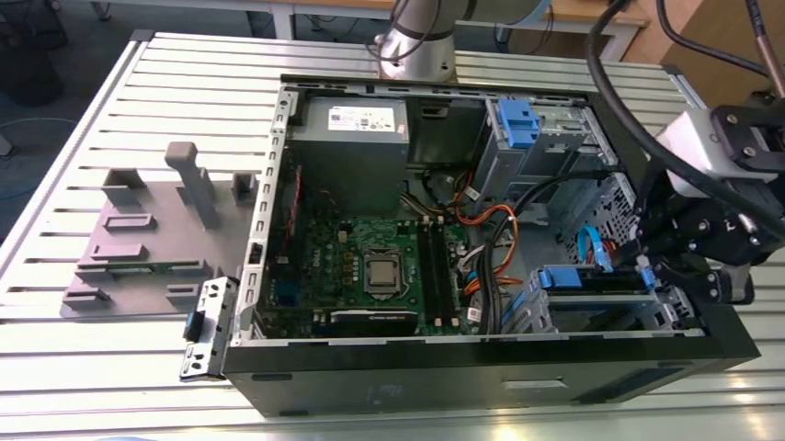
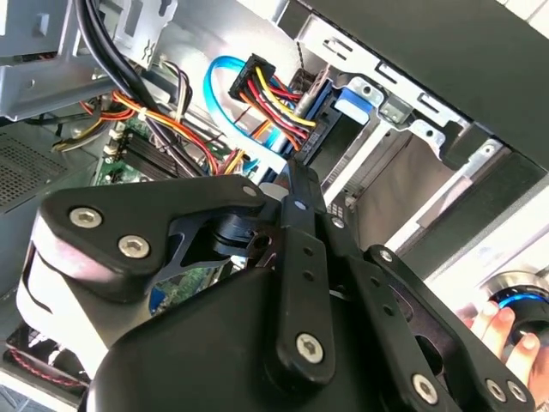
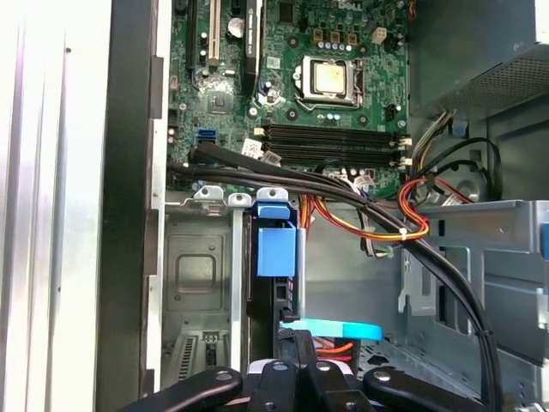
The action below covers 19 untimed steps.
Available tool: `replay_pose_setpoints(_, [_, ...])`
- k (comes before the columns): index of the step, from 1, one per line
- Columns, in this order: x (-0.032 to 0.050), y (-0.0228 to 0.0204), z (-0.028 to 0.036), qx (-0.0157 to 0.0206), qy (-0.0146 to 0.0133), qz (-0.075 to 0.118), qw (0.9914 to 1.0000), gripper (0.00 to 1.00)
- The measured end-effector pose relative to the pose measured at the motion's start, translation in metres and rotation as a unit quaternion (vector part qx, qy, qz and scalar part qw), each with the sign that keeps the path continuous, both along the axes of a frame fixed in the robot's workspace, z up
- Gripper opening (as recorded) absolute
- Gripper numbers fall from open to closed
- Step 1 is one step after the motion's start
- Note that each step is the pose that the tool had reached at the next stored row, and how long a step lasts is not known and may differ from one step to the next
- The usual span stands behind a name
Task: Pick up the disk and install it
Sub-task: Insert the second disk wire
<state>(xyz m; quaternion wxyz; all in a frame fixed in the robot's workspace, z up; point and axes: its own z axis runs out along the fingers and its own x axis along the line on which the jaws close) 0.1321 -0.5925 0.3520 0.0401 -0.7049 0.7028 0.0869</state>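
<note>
The black linkage gripper point(image 3: 300, 343), shut and holding nothing, hung just behind the flat disk with blue plastic rails point(image 3: 274, 257), edge-on in the grey metal drive cage point(image 3: 202, 283), so seating it probably needed a straight, square push along the slot.

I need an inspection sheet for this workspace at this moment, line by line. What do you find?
Surface: ribbed aluminium table carrying an open black computer case.
Job's things: black hard drive with blue rails, standing edge-on in the metal drive cage.
Clutter: grey plastic fixture block and a loose metal bracket beside the case.
Grippers: black gripper at the drive cage, next to the drive; shut and holding nothing.
Cables: red, yellow and black wire bundle crossing the case; blue flat cable near the cage.
Surroundings: a person's hand outside the case.
</note>
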Motion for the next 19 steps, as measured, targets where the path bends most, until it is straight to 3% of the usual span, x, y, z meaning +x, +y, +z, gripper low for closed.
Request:
replay_pose_setpoints(13, [0.0024,0.0000,0.0396,-0.0001,0.0001,0.000,1.00000,0.11])
replay_pose_setpoints(16, [0.0026,0.0000,0.0456,0.0000,0.0001,0.000,1.00000,0.11])
replay_pose_setpoints(19, [0.0026,0.0000,0.0469,0.0001,0.0001,0.000,1.00000,0.11])
